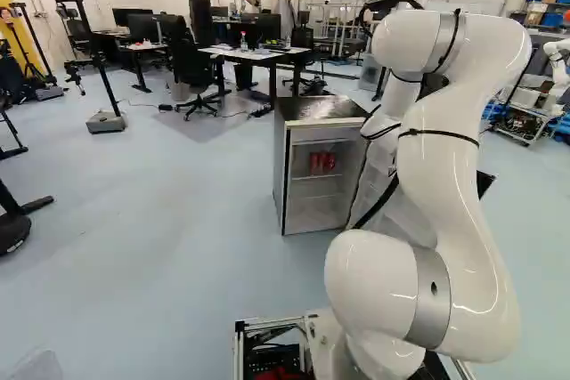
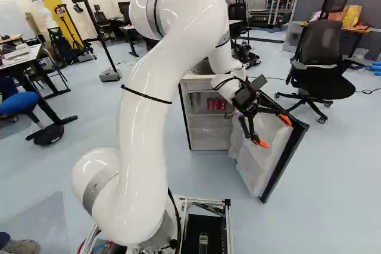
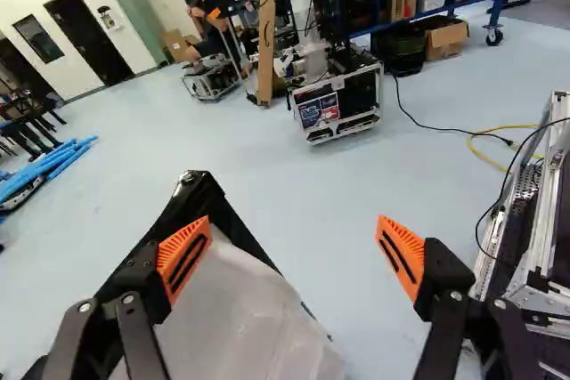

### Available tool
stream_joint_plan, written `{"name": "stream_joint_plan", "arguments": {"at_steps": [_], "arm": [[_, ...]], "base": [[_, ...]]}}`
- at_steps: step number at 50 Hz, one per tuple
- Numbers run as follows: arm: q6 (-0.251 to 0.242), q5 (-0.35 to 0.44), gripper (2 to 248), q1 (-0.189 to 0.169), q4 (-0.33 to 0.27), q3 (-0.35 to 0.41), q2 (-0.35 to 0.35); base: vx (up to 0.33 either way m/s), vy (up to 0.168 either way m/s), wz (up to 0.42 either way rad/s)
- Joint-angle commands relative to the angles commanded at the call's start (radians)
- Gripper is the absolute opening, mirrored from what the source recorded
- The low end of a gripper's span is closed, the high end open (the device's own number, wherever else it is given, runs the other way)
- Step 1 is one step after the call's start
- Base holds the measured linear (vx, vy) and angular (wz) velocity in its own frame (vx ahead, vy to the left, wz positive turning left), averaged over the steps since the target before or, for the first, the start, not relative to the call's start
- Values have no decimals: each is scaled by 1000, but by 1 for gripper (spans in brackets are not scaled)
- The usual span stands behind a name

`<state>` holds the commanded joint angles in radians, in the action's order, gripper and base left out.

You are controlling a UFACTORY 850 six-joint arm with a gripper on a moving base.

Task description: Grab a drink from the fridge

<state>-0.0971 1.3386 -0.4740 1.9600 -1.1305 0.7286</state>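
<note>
Red cans [image 1: 315,164] sit inside the open fridge [image 1: 280,162]; the end effector [image 2: 273,131] stands wide near its door [image 2: 262,165].

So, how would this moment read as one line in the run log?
fridge: door open | red cans: inside | jaws: wide apart, holding nothing, near door | drink: not yet gripped

No lettering can be read — the labels [image 3: 310,114] on the silver-edged case [image 3: 361,93] and the red cans [image 1: 322,163] show too small.
</note>
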Motion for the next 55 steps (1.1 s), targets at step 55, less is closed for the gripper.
{"name": "stream_joint_plan", "arguments": {"at_steps": [55], "arm": [[0,-20,247,76,-408,313,-151]], "base": [[0,0,0]]}}
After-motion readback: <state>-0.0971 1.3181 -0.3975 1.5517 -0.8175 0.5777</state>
